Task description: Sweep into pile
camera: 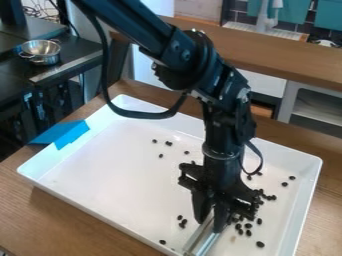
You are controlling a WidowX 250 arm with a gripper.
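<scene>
Wooden tabletop (87, 232) runs along the bottom left of the frame, and on it sits a broad white tray (100, 170) with raised walls. Near the tray's bottom wall, below the middle of the frame, is a narrow silvery sweeping tool (200, 240), straight-edged and shiny, with pale, glassy-looking stripes along its length. It slants from the bottom edge up to the gripper (210, 226), which points down over the tray and pinches the tool between its two tips, one on either side.

Small, dark, roundish beans (260, 244) lie on the tray floor, nearly black and glossy against the white. They are thickest just right of the gripper, some close together and some singly, towards the lower right of the frame. A few more dot the tray left of the tool, others lie loosely above and left of the gripper, and a couple sit near the right wall.

Bright blue tape (65, 133) covers part of the tray's left corner and wall. At the upper left of the frame, a shiny metal bowl (41, 51) rests on a dark surface (73, 47).
</scene>
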